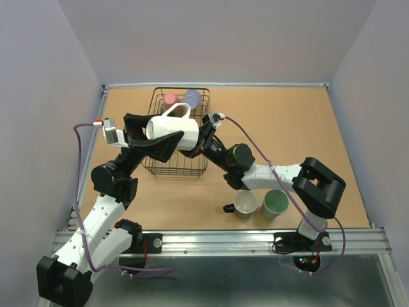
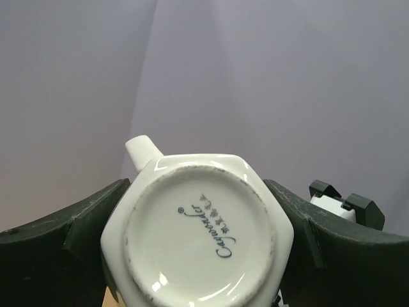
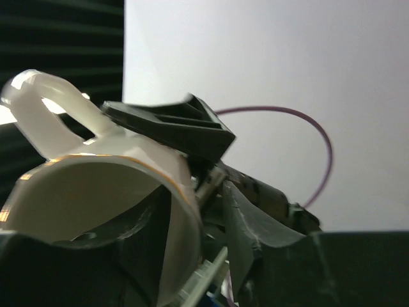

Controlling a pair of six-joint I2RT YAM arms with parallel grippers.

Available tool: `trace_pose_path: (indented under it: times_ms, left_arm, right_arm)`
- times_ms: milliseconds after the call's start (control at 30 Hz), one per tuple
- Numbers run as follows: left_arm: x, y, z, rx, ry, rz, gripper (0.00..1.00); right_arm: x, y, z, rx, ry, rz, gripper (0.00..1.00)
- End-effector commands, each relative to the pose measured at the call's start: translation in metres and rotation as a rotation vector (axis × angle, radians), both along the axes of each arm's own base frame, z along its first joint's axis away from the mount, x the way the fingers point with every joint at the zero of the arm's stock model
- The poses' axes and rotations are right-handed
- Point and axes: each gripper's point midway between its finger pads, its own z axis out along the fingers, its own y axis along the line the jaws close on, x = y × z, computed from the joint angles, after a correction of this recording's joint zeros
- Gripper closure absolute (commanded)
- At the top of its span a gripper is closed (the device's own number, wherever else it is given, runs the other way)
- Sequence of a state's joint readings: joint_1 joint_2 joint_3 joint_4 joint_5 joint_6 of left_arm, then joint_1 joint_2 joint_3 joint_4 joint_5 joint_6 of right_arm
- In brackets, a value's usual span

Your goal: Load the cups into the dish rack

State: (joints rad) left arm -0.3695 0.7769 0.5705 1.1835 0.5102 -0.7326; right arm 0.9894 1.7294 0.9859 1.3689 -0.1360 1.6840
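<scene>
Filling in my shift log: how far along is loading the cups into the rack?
Done: a pink ceramic cup and a lavender ceramic cup sit in the black wire dish rack. In hand: a white ceramic mug hangs over the rack in the left claw, the right claw at its rim. Remaining: a cream black-handled cup and a mint green cup on the wooden table.
</scene>
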Motion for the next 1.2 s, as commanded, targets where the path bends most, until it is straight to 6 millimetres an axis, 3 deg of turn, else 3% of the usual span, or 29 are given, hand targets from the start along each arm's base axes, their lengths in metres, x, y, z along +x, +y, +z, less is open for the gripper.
trace_pose_path:
  times_ms: [0,33,267,400,467,500,533,567,600,633,667,700,733,833,867,900,933,967,1100,1167]
  left_arm:
    - [-0.028,0.01,0.047,-0.034,-0.13,0.017,1.0]
    - [-0.025,0.011,0.047,-0.033,-0.126,0.036,1.0]
    - [-0.02,0.018,0.052,-0.032,-0.098,0.098,1.0]
    - [-0.006,0.02,0.053,0.011,-0.039,0.165,1.0]
    - [-0.003,0.023,0.063,0.033,-0.05,0.211,1.0]
    - [0.005,0.022,0.056,0.067,-0.011,0.226,1.0]
    - [0.008,0.023,0.056,0.088,-0.016,0.25,1.0]
    - [0.012,0.022,0.055,0.116,0.006,0.263,1.0]
    - [0.016,0.021,0.054,0.134,0.016,0.273,1.0]
    - [0.019,0.02,0.052,0.155,0.027,0.281,1.0]
    - [0.025,0.02,0.049,0.186,0.03,0.303,1.0]
    - [0.033,0.017,0.043,0.218,0.063,0.309,1.0]
    - [0.04,0.016,0.038,0.253,0.063,0.329,1.0]
    - [0.073,0.008,0.008,0.376,0.168,0.359,1.0]
    - [0.09,0.006,-0.011,0.441,0.218,0.381,1.0]
    - [0.098,0.005,-0.02,0.464,0.238,0.393,1.0]
    - [0.106,0.005,-0.031,0.489,0.262,0.404,1.0]
    - [0.114,0.005,-0.044,0.509,0.29,0.42,1.0]
    - [0.14,-0.011,-0.095,0.607,0.377,0.439,1.0]
    - [0.148,-0.019,-0.112,0.639,0.412,0.456,1.0]
  right_arm:
    - [-0.048,-0.045,0.059,0.27,-0.269,-0.008,0.44]
    - [-0.047,-0.044,0.057,0.261,-0.272,-0.017,0.31]
    - [-0.044,-0.04,0.047,0.233,-0.265,-0.03,0.11]
    - [-0.041,-0.044,0.028,0.172,-0.261,-0.07,0.07]
    - [-0.032,-0.056,0.003,0.084,-0.254,-0.132,0.05]
    - [-0.027,-0.062,-0.007,0.041,-0.247,-0.163,0.05]
    - [-0.015,-0.081,-0.005,0.024,-0.251,-0.227,0.05]
    - [-0.005,-0.087,-0.037,-0.079,-0.209,-0.257,0.05]
    - [0.002,-0.098,-0.044,-0.106,-0.197,-0.289,0.05]
    - [0.013,-0.123,-0.037,-0.107,-0.21,-0.357,0.05]
    - [0.019,-0.135,-0.057,-0.162,-0.182,-0.385,0.05]
    - [0.028,-0.143,-0.069,-0.219,-0.156,-0.413,0.05]
    - [0.032,-0.165,-0.057,-0.216,-0.181,-0.473,0.05]
    - [0.048,-0.183,-0.07,-0.36,-0.178,-0.565,0.05]
    - [0.05,-0.186,-0.067,-0.437,-0.203,-0.604,0.05]
    - [0.052,-0.188,-0.077,-0.495,-0.199,-0.62,0.05]
    - [0.056,-0.191,-0.068,-0.517,-0.201,-0.653,0.05]
    - [0.056,-0.194,-0.071,-0.569,-0.209,-0.671,0.05]
    - [0.055,-0.202,-0.069,-0.607,-0.228,-0.71,0.05]
    - [0.053,-0.201,-0.07,-0.615,-0.233,-0.703,0.05]
